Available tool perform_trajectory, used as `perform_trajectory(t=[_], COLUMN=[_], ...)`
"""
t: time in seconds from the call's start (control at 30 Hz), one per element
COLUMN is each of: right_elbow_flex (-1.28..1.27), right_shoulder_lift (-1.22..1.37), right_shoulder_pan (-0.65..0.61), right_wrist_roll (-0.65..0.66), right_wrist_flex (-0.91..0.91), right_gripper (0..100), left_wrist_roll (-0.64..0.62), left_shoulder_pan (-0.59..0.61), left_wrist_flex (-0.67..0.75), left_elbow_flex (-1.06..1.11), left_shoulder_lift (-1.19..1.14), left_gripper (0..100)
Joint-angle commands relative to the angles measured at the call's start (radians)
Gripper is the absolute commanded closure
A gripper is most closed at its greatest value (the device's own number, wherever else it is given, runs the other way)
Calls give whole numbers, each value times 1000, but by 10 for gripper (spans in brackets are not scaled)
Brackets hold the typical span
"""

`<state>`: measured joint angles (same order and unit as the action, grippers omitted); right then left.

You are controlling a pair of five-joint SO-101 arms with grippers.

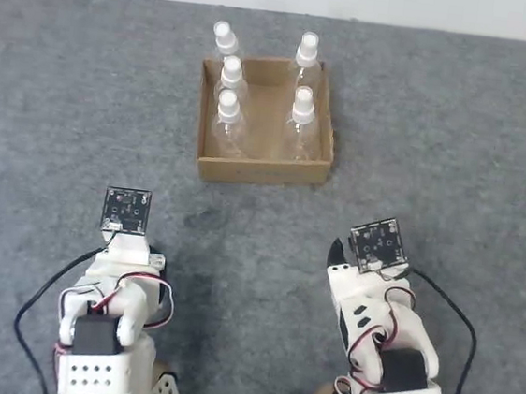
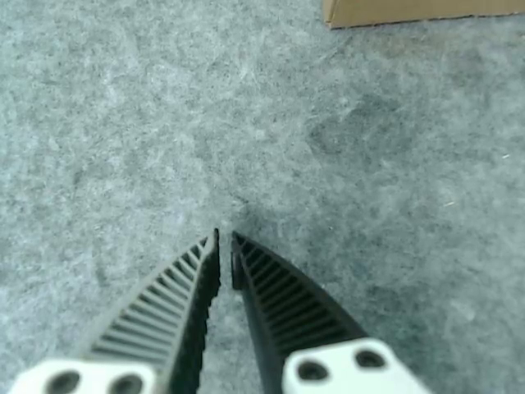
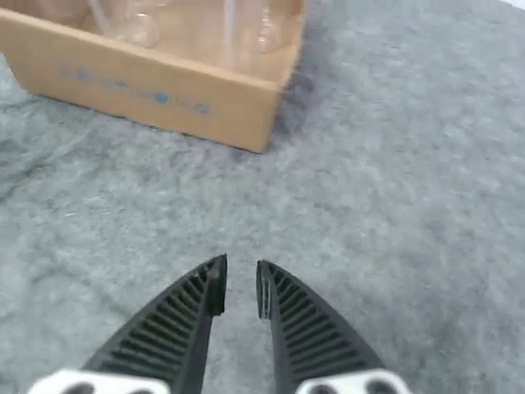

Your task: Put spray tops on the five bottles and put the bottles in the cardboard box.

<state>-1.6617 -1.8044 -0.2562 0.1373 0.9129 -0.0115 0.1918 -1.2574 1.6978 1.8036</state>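
A: Your left gripper (image 2: 225, 238) has its black ribbed jaws all but closed, with a sliver of gap and nothing between them.

B: Your right gripper (image 3: 239, 267) is much the same, its gap a touch wider, and it is empty too. Both hang low over the grey felt-like mat (image 1: 67, 92).

A: Ahead of your arms sits the shallow brown cardboard box (image 1: 261, 170), apart from both grippers.

B: Your five clear plastic bottles (image 1: 227, 135) stand upright inside it, each capped with a white spray top (image 1: 227, 107). In the high view there are three down the left side and two down the right.
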Motion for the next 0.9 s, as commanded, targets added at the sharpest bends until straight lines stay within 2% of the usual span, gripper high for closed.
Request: perform_trajectory(t=[0.0, 0.1, 0.23, 0.47, 0.87], right_elbow_flex=[-21, -21, -21, -21, -21], right_shoulder_lift=[-1, 7, 7, -2, -4], right_shoulder_pan=[64, 128, 217, 236, 232], right_wrist_roll=[12, 12, 11, 11, 14], right_wrist_flex=[13, 24, 139, 387, 392], right_gripper=[992, 992, 992, 992, 992], left_wrist_roll=[5, 5, 5, 5, 5], left_shoulder_pan=[5, 5, 5, 5, 5], left_wrist_flex=[-5, -5, -5, -5, -5], left_elbow_flex=[-13, -13, -13, -13, -13], left_shoulder_lift=[18, 18, 18, 18, 18], left_gripper=[976, 976, 976, 976, 976])
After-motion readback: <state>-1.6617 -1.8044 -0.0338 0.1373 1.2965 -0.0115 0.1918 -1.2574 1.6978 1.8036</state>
